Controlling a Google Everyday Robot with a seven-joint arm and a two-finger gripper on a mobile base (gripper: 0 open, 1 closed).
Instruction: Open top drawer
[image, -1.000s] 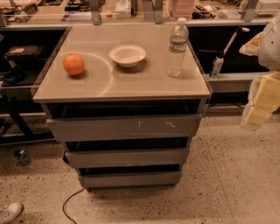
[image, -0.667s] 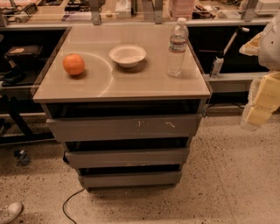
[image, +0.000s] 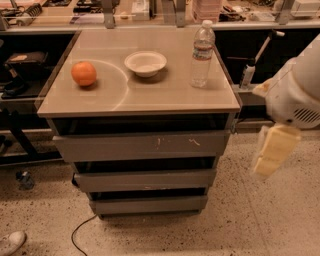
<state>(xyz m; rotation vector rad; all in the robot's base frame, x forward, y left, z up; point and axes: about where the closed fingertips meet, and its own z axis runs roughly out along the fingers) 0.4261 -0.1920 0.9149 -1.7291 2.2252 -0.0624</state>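
Hanging right of the desk (image: 165, 97), the claw (image: 272, 155) is well apart from the top drawer (image: 125, 147), which sits just under the desk top. A hard tug could tip the bottle (image: 202, 54) or roll the orange (image: 83, 73). The claw is spread. The arm (image: 300, 95) is cut off.
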